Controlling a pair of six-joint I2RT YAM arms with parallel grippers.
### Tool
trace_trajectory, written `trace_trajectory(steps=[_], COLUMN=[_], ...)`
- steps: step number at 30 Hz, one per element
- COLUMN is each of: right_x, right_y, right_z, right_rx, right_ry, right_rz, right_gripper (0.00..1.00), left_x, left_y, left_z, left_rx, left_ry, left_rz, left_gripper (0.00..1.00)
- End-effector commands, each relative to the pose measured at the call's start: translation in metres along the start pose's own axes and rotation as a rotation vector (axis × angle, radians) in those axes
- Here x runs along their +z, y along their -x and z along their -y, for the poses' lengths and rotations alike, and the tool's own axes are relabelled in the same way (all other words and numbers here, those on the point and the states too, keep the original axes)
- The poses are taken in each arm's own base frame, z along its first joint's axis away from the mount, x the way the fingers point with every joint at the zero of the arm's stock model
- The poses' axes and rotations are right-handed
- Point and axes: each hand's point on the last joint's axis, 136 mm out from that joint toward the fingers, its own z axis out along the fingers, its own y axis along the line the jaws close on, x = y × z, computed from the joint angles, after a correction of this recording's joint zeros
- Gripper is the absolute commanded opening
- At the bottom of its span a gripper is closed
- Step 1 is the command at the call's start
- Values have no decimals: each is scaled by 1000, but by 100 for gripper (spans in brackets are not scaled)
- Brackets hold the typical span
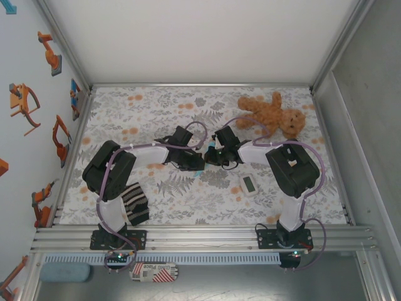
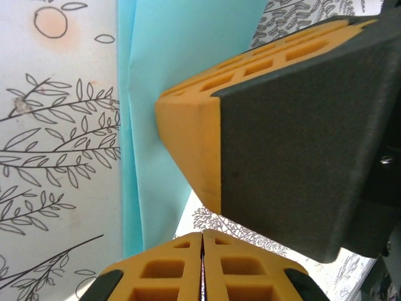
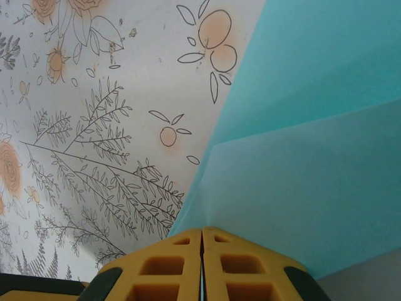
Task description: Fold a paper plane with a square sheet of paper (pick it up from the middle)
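Observation:
The light-blue square sheet of paper (image 2: 156, 94) is partly folded, with a crease down its left side, and hangs in front of the left wrist camera. My left gripper (image 2: 202, 235) is shut, its tips at the sheet's lower edge with a thin pale sliver in the slit. One orange-and-black finger (image 2: 188, 138) of the right gripper presses against the sheet from the right. In the right wrist view the paper (image 3: 313, 157) shows two overlapping layers running into my shut right gripper (image 3: 202, 231). From above, the left gripper (image 1: 195, 164) and right gripper (image 1: 210, 157) meet at mid-table, covering the paper.
A brown teddy bear (image 1: 272, 113) lies at the back right. A small white gadget (image 1: 249, 185) sits just right of centre. A black-and-cream striped cloth (image 1: 135, 204) lies by the left arm's base. The floral tablecloth (image 1: 125, 113) is walled on three sides.

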Motion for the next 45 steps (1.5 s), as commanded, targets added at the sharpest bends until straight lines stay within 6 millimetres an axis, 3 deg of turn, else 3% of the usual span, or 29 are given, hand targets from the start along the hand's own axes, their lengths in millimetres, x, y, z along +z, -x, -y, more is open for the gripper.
trace_trajectory(steps=[1, 28, 45], right_x=[5, 4, 8], right_y=[-11, -10, -16], right_z=[11, 8, 18], right_rx=[27, 31, 43], right_ry=[-38, -27, -65], right_rz=[-39, -34, -56], right_gripper=[9, 10, 9], left_x=[2, 12, 13], left_y=[-3, -21, -33], left_z=[-4, -18, -30], left_rx=[13, -30, -43], left_ry=[20, 36, 72], left_rz=[-23, -63, -80], left_gripper=[8, 7, 6])
